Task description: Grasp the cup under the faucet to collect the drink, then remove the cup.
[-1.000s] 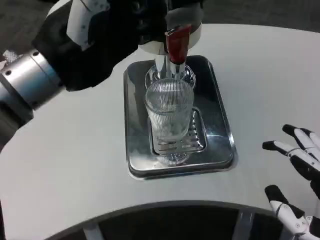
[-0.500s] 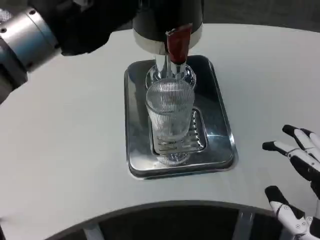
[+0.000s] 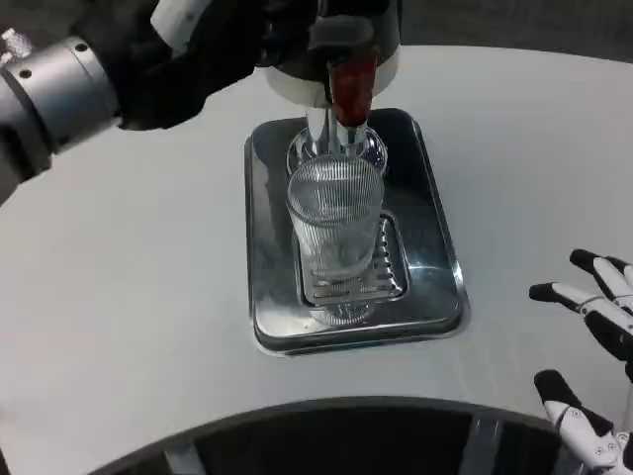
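Cup (image 3: 335,233): ribbed clear glass, upright on the slotted grate of the metal drip tray (image 3: 267,247), directly below the faucet (image 3: 348,89) so the pour lands inside.
Faucet: red lever handle on a dark dispenser at the tray's far end.
Left robot hand (image 3: 213,40): raised at the dispenser top beside the lever, likely to work it; whether it clasps anything, I cannot tell.
Right robot hand (image 3: 593,327): released, fingers spread, held well above the desk (image 3: 129,297), well apart from the cup, seemingly waiting to take it.
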